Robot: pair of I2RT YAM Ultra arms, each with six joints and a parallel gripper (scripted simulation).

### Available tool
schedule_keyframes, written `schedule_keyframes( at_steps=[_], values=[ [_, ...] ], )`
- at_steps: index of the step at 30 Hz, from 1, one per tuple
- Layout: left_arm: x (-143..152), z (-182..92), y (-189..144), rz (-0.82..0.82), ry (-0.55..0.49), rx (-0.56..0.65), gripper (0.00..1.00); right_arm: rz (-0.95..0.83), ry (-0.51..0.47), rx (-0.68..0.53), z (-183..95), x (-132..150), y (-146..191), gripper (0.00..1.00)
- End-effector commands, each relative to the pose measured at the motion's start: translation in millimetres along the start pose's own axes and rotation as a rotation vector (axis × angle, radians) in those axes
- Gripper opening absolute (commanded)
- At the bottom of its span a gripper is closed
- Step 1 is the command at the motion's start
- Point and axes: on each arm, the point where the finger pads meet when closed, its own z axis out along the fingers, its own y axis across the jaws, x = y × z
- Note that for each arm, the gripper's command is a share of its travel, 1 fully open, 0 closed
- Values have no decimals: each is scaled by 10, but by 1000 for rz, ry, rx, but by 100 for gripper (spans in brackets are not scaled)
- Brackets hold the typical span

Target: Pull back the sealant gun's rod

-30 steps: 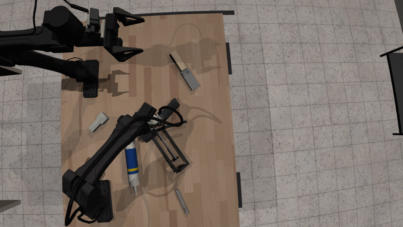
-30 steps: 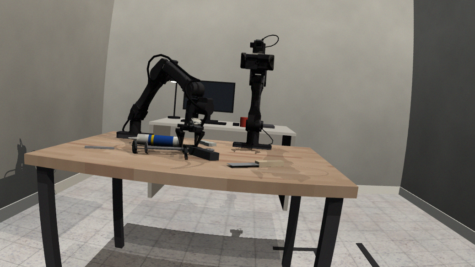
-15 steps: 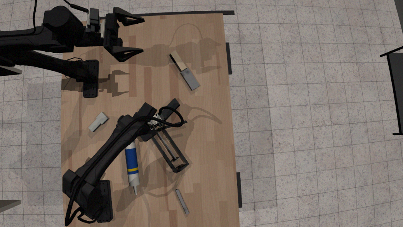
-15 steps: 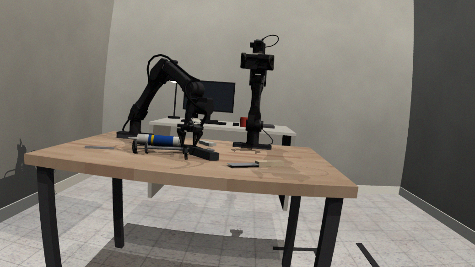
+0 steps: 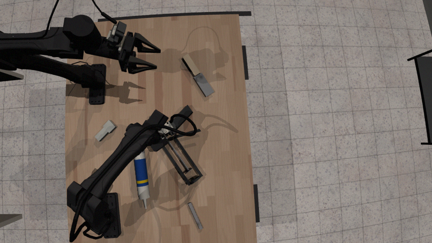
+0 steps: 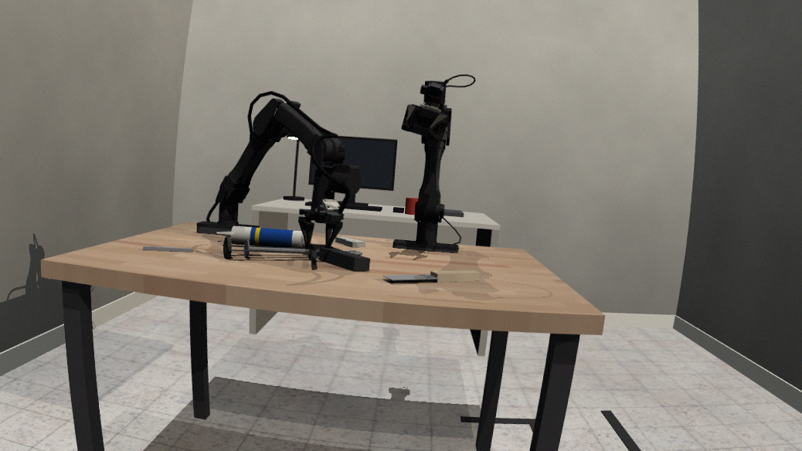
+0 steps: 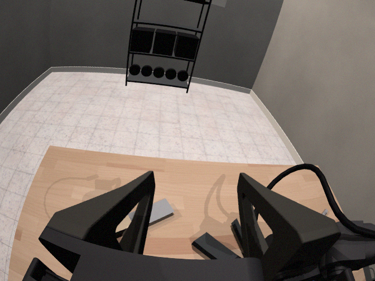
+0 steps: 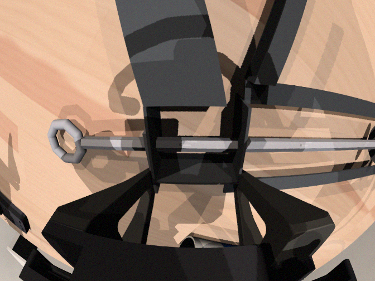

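Sealant gun (image 5: 186,111) (image 6: 348,259) (image 7: 211,246) (image 8: 172,72) on the desk (image 5: 217,135) (image 6: 314,303) (image 7: 100,163) (image 8: 30,90); right pincer (image 6: 321,244) (image 8: 196,173), about half open, grips across its housing and thumb plate (image 8: 147,151). Left pincer (image 5: 158,59) (image 6: 425,118) (image 7: 196,173) (empty) stands over half open, well apart from gun.
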Motion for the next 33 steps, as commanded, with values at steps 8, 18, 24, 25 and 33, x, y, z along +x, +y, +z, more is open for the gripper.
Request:
schedule_keyframes(
  at_steps=[8,18,24,25,33],
  values=[
    [1148,24,-218,-388,490,87,62,5,-30,-12,-53,-46,31,51],
    [1777,-121,-261,-701,763,-18,62,5,-30,-12,-53,-46,31,51],
    [2233,-244,-318,-988,961,-188,62,5,-30,-12,-53,-46,31,51],
    [2286,-249,-319,-1030,979,-219,62,5,-30,-12,-53,-46,31,51],
    [2621,-208,-375,-1362,1075,-438,62,5,-30,-12,-53,-46,31,51]
  ],
)
